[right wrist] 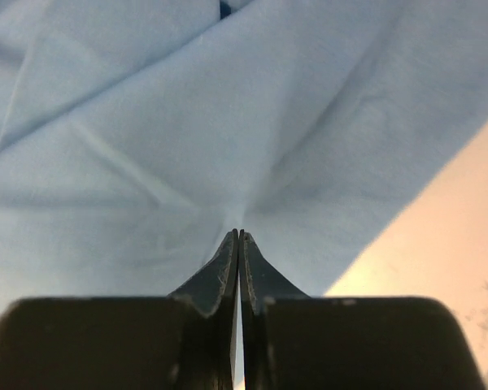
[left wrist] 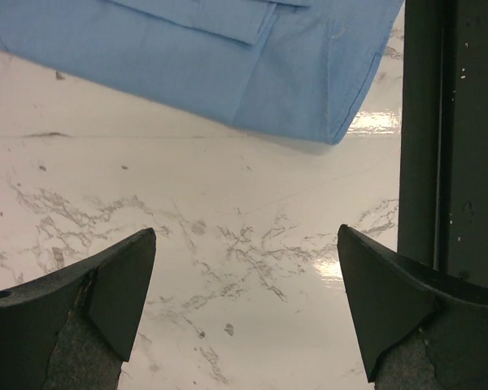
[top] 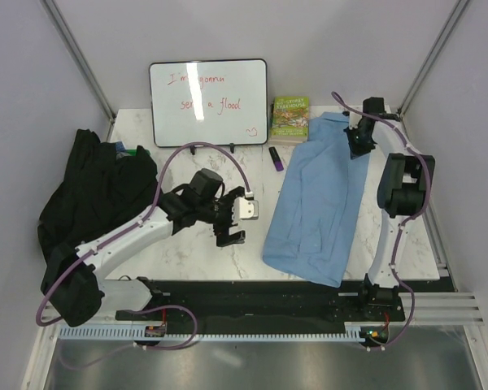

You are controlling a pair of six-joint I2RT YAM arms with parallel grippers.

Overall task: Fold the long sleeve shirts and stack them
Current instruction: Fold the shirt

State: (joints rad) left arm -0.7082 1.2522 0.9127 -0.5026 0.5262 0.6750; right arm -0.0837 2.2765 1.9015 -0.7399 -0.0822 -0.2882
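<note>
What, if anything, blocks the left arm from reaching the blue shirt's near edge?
Nothing visible, so probably yes, reachable. The left gripper hangs open over bare table, the light blue shirt just ahead of it. The right gripper is shut, empty, over the shirt's far end, off that path.

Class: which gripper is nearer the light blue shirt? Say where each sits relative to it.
Right. The right gripper is shut, empty, over the light blue shirt at its far end; the left gripper hangs open over the table, apart from its edge.

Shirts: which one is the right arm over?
The blue shirt, lying flat right of centre; the right jaws are shut, empty, above its far end. The black shirt lies heaped at the left edge, untouched.
</note>
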